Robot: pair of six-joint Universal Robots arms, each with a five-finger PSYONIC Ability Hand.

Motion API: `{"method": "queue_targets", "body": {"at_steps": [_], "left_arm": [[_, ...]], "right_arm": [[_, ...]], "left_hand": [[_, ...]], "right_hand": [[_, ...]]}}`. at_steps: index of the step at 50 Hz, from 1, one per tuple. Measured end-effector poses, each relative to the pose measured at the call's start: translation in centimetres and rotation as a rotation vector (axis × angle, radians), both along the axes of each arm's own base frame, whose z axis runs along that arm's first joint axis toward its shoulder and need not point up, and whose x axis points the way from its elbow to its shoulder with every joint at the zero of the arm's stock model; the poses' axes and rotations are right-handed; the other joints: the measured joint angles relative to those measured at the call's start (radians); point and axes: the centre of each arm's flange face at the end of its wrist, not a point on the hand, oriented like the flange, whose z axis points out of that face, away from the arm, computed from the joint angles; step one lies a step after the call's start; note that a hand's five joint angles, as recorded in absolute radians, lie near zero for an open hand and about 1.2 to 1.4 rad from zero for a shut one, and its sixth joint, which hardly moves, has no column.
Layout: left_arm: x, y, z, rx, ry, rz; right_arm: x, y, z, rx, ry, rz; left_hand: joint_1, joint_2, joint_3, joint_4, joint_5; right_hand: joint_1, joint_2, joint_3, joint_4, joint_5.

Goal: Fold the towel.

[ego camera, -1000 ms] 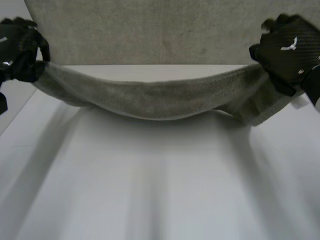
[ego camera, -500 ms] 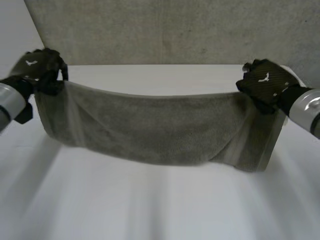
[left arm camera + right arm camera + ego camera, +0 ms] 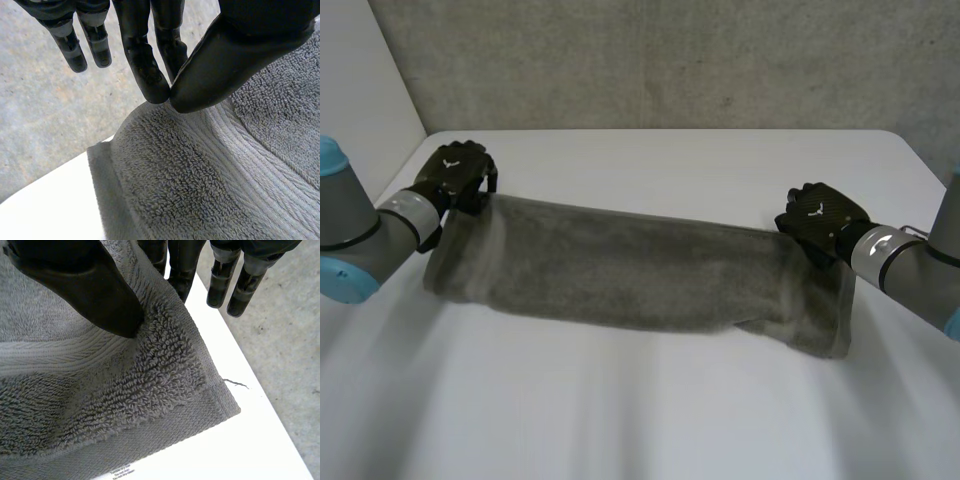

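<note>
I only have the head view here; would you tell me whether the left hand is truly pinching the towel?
Observer: Yes. In its wrist view the left hand pinches the towel at its edge, between the thumb and one finger.
Operator: And the right hand?
Observer: The right hand pinches near a corner, thumb on top and fingers behind the cloth.
Operator: Anything else at that corner?
Observer: A white care label sits at the hem there.

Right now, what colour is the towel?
The towel is plain grey with a ribbed band; clearest in right wrist view.
</note>
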Motion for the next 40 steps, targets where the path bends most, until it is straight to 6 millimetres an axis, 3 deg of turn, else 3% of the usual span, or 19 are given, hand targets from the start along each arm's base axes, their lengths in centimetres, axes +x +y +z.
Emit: {"method": "queue_targets", "body": {"at_steps": [11,14,17,19,22,24,31,34,40], "left_arm": [[-0.4,-0.6,-2.4,-0.013,-0.088,-0.019],[-0.4,-0.6,-2.5,-0.017,-0.097,-0.02],[-0.5,-0.5,-2.4,-0.02,-0.101,-0.02],[-0.5,-0.4,-2.3,-0.021,-0.102,-0.019],[-0.7,-0.1,-1.5,-0.03,-0.103,-0.012],[-0.7,0.2,-0.9,-0.039,-0.103,-0.009],[-0.7,1.6,2.4,-0.089,-0.097,0.0],[-0.6,2.8,4.3,-0.119,-0.092,0.002],[-0.3,5.3,6.3,-0.134,-0.083,0.003]], "right_arm": [[0.2,-1.5,-2.0,-0.014,-0.005,-0.006],[0.3,-1.7,-2.2,-0.023,-0.007,-0.005],[0.5,-1.8,-2.2,-0.027,-0.012,-0.006],[0.5,-1.8,-2.1,-0.026,-0.019,-0.01],[0.6,-1.7,-1.4,-0.022,-0.051,-0.026],[0.6,-1.6,-0.7,-0.021,-0.075,-0.036],[0.4,-0.1,3.3,-0.035,-0.183,-0.069],[0.0,1.6,5.4,-0.043,-0.219,-0.076],[-0.8,5.1,6.2,-0.015,-0.229,-0.088]], "left_hand": [[0.0,-0.001,0.0,0.0,0.0],[-0.228,-0.275,0.0,0.0,-0.241],[-0.833,-0.887,0.0,0.0,-0.885],[-0.98,-1.056,0.0,0.0,-1.052],[-1.004,-1.097,0.0,0.0,-1.102],[-1.004,-1.097,0.0,0.0,-1.102],[-1.004,-1.098,0.0,0.0,-1.102],[-1.004,-1.098,0.0,0.0,-1.102],[-1.004,-1.098,0.0,0.0,-1.102]], "right_hand": [[0.0,0.0,0.0,0.0,0.0],[-0.213,-0.221,0.0,0.0,-0.211],[-0.531,-0.533,0.0,0.0,-0.553],[-0.678,-0.688,0.0,0.0,-0.715],[-0.933,-0.963,0.0,0.0,-1.032],[-1.023,-1.052,0.0,0.0,-1.102],[-1.077,-1.075,0.0,0.0,-1.102],[-1.077,-1.075,0.0,0.0,-1.102],[-1.077,-1.075,0.0,0.0,-1.102]]}}
